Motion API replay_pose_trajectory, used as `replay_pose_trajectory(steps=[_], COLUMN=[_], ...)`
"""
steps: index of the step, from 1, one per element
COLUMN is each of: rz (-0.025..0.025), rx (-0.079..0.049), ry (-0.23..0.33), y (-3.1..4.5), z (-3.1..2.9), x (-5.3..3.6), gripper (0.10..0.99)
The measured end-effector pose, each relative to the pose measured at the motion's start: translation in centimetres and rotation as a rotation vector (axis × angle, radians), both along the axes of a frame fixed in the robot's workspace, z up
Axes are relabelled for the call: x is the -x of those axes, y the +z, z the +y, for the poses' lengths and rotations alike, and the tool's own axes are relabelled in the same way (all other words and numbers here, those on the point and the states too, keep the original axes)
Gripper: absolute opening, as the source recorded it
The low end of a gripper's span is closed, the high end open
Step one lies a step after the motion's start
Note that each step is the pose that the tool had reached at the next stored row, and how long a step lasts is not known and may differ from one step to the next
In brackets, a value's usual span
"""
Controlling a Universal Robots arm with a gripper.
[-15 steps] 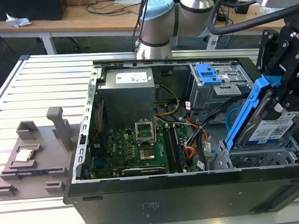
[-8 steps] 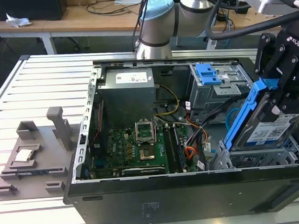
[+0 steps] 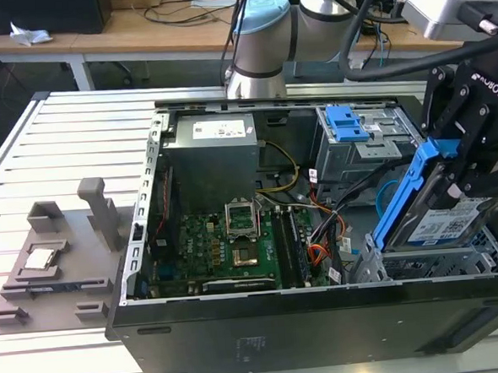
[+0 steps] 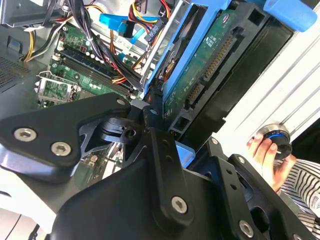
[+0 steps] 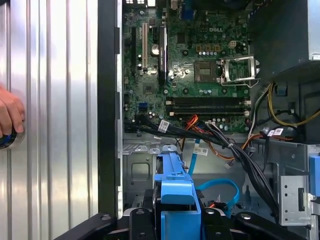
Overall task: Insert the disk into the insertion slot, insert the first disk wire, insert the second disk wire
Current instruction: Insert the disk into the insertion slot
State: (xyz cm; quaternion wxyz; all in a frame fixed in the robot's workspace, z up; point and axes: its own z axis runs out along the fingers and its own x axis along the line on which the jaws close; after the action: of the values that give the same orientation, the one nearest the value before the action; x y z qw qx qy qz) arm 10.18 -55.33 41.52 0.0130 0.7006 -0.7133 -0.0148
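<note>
The hand [image 3: 464,182] is clenched on the disk [image 3: 441,224], which stands tilted at about four o'clock in the exterior view, over the open computer case [image 3: 241,339] on the desk [image 3: 26,141]. The lower end of the disk is at the top of the insertion slot [image 3: 423,266], the silver cage just under it at six o'clock; if the two touch, I cannot tell.

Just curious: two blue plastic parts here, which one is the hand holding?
The blue carrier framing the disk, tilted over the silver cage; the blue latch sits apart on the grey bay.
</note>
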Motion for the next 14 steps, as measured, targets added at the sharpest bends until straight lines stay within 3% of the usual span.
replay_pose_trajectory(steps=[14], rz=[0.0000], rx=[0.000], ry=[0.000], y=[-1.54], z=[0.00], x=[0.00], gripper=[0.365])
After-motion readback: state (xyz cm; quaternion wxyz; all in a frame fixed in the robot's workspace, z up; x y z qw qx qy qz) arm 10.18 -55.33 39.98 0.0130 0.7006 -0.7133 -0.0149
